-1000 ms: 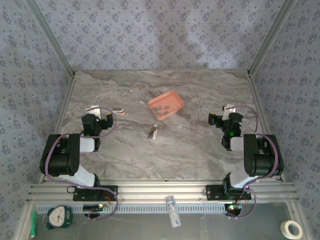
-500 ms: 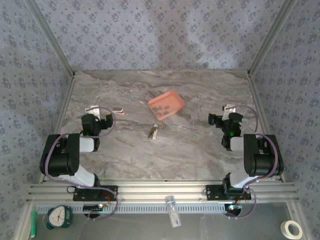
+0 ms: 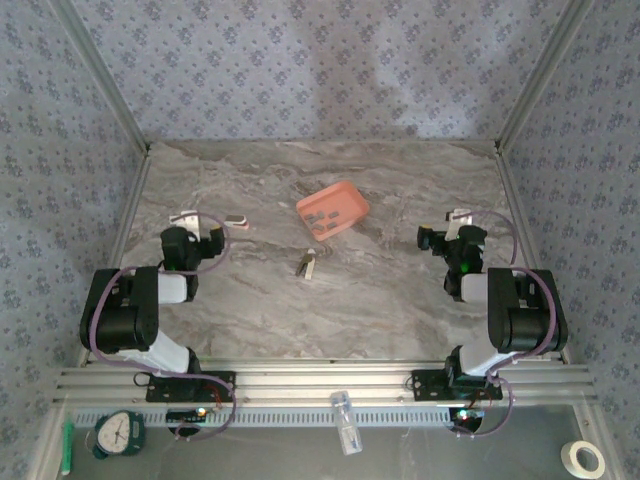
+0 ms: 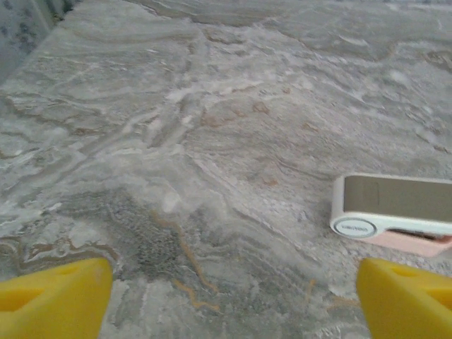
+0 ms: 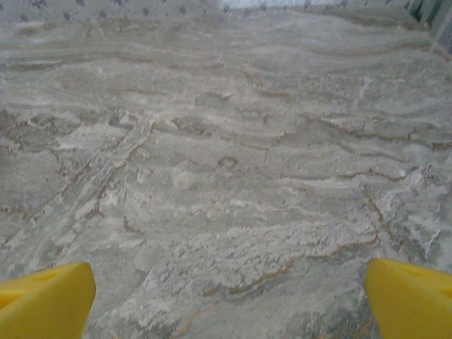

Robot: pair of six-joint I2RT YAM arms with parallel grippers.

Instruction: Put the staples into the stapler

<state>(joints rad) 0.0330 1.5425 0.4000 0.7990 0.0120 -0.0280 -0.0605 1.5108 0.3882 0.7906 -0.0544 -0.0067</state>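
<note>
The only lettering I can find is on the stapler (image 4: 392, 205): an oval badge on its left end, ringed in grey, with a word across it too blurred for me to read. Through my left wrist camera the stapler is a short rounded block, white on top with a dull grey-brown panel set into it and a pale pink base showing underneath. It lies flat on the marbled table (image 3: 400, 290), ahead of the left gripper (image 4: 229, 300) and off to its right, touching neither yellow fingertip. Those fingertips stand wide apart with nothing between them. The right gripper (image 5: 226, 300) is likewise spread wide above the table. From overhead, the staples (image 3: 322, 218) are small dark-grey bits lying inside the salmon-pink tray (image 3: 355, 196) near the table's middle, well apart from the stapler at the left. On the tray's near side lies a small dark-and-white two-pronged piece (image 3: 306, 263) that I cannot identify.
</note>
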